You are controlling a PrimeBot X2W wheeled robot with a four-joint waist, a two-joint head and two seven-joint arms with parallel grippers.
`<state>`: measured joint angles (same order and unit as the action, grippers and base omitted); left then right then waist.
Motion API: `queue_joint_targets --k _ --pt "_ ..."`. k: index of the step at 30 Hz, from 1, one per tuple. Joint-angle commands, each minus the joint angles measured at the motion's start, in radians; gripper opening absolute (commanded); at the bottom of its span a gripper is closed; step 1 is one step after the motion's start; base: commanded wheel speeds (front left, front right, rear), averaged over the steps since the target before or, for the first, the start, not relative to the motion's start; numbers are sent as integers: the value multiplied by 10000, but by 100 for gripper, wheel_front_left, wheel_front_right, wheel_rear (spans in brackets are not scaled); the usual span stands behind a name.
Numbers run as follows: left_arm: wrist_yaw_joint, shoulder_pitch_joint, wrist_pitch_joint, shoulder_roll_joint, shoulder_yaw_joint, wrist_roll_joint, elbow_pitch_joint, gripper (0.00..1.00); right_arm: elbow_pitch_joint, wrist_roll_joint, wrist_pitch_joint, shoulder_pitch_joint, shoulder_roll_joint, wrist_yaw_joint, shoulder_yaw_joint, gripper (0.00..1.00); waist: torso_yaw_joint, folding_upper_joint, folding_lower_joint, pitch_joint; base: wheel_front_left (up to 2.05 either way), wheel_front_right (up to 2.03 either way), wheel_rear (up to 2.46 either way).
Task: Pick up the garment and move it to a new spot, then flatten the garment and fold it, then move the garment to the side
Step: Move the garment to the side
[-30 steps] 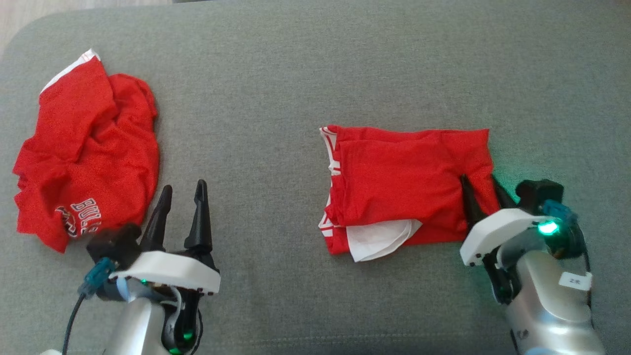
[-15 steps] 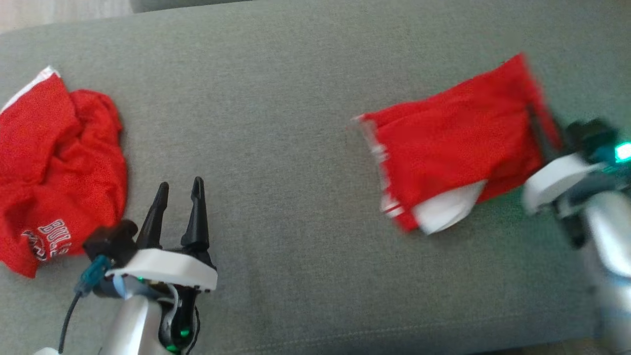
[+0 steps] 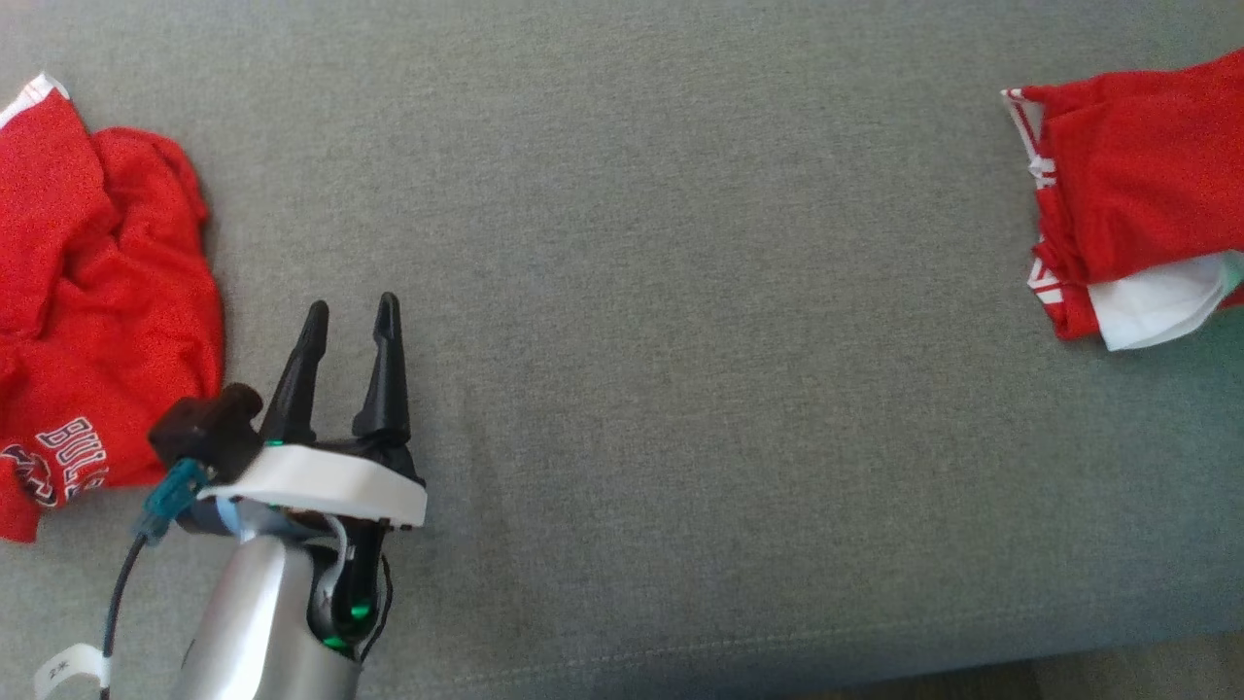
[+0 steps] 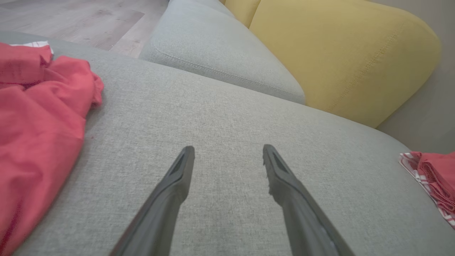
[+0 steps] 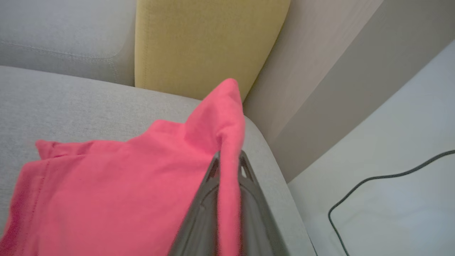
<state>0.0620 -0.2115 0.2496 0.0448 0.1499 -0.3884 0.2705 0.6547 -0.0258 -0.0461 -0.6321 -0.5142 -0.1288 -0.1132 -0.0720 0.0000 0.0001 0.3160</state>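
Observation:
The folded red garment [image 3: 1132, 185], with white trim and a white inner layer at its near corner, lies at the far right of the grey sofa seat [image 3: 680, 340]. It also shows at the right edge of the left wrist view [image 4: 435, 177]. In the right wrist view my right gripper [image 5: 229, 160] is shut on the garment's [image 5: 117, 192] raised edge, and the cloth is pinched between the two fingers. My left gripper [image 3: 347, 313] stands open over bare seat at the lower left, its fingers [image 4: 177, 185] spread with nothing between them.
A second, crumpled red garment [image 3: 87, 292] with white lettering lies at the left edge, close beside my left gripper. A yellow cushion [image 4: 337, 53] and a grey back cushion [image 4: 213, 53] stand behind the seat. Past the seat's right end is pale floor with a black cable [image 5: 373, 181].
My right gripper shut on the folded garment's right edge and dragged it far to the right. The head view shifted too. The left gripper stayed open in place.

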Motion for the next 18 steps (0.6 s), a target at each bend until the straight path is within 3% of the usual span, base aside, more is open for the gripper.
queue_joint_targets --k 1,4,10,11,12,13,14,18 --pt "63 -309 122 55 -345 117 -243 100 -294 30 41 -123 -197 -19 -55 0 58 0 -1 73 0 0 0" --pt "80 -303 122 54 -514 108 -226 100 -244 -170 -156 -196 195 -19 -502 0 32 0 -1 151 0 0 0" --pt "145 -327 122 54 -627 135 -149 100 -259 -153 -165 -265 297 -19 -487 0 -34 0 -1 155 0 0 0" --pt "149 -332 122 54 -616 133 -133 100 -257 -163 -157 -275 318 -19 -492 15 -43 0 -1 132 0 0 0" --pt "151 -335 122 54 -605 131 -118 100 -252 -156 -156 -277 335 -19 -482 40 -51 0 -1 109 0 0 0" --pt "152 -338 122 54 -595 129 -105 100 -251 -148 -152 -274 350 -19 -453 67 -56 0 -1 88 0 0 0" --pt "152 -341 122 54 -587 125 -92 100 -250 -150 -147 -273 368 -19 -432 100 -60 0 -1 66 0 0 0" --pt "143 -340 122 54 -571 114 -65 100 -255 -195 -162 -298 426 -19 -449 100 -64 0 -1 8 0 0 0"
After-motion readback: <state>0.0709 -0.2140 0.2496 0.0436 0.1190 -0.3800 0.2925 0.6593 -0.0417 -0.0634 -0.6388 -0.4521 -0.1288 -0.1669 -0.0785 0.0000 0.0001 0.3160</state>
